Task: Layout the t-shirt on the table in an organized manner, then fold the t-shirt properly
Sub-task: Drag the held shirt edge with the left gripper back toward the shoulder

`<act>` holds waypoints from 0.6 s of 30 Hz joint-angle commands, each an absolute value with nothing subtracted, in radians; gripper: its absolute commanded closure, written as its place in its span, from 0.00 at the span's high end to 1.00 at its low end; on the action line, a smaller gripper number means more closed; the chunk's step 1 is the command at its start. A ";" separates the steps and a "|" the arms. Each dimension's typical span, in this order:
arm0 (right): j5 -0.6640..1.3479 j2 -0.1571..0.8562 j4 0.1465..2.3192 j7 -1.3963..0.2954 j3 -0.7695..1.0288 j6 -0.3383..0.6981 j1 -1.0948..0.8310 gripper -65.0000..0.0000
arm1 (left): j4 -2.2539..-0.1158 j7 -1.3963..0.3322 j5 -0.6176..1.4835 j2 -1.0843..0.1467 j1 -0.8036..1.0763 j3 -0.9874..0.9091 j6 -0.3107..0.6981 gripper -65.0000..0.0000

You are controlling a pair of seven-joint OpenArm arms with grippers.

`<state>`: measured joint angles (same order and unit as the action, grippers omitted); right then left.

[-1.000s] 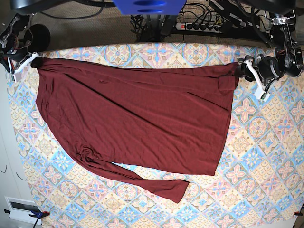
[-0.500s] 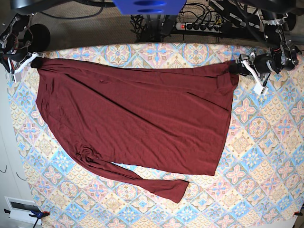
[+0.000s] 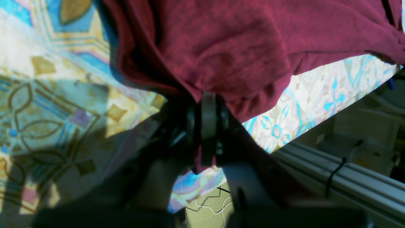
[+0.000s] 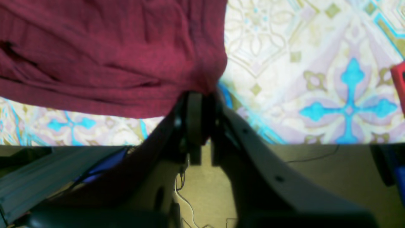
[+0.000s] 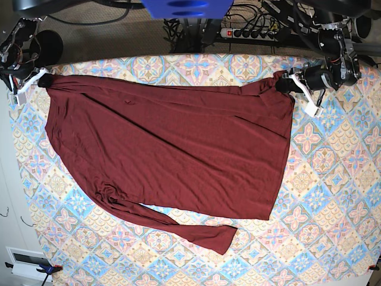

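Note:
The dark maroon t-shirt (image 5: 172,143) lies spread flat across the table (image 5: 333,196), with one long sleeve trailing toward the front (image 5: 202,232). At the far right corner of the shirt my left gripper (image 5: 286,82) is shut on the fabric; the left wrist view shows its jaws (image 3: 207,104) pinched together on a bunched fold of the t-shirt (image 3: 227,47). At the far left corner my right gripper (image 5: 41,77) is shut on the cloth too, and the right wrist view has the t-shirt (image 4: 110,53) gathered into the closed tips (image 4: 199,95).
A power strip (image 5: 250,33) and cables lie behind the table's far edge. A blue part (image 5: 184,7) hangs at top centre. A small white box (image 5: 27,262) sits off the front left corner. Something red (image 4: 399,82) pokes in at the right wrist view's edge.
My left gripper has closed on the shirt's far right corner and shifted left and back, drawing that corner inward. The right gripper has kept its hold and place.

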<state>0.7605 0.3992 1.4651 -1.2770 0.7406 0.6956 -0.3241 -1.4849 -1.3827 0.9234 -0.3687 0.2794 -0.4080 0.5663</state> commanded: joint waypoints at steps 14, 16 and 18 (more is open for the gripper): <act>0.776 0.424 1.484 -1.287 0.743 0.698 -0.328 0.02 | -1.497 -1.396 1.098 -0.616 0.372 -0.538 0.568 0.00; 0.780 0.424 1.488 -1.305 0.719 0.698 -0.328 0.02 | -1.497 -1.396 1.099 -0.641 0.381 -0.539 0.568 0.00; 0.780 0.423 1.508 -1.307 0.697 0.698 -0.328 0.02 | -1.497 -1.396 1.099 -0.668 0.398 -0.539 0.568 0.00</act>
<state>0.7647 0.3935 1.4845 -1.3247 0.6888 0.6956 -0.3328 -1.4841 -1.4033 1.0931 -0.6380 0.3973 -0.5262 0.5663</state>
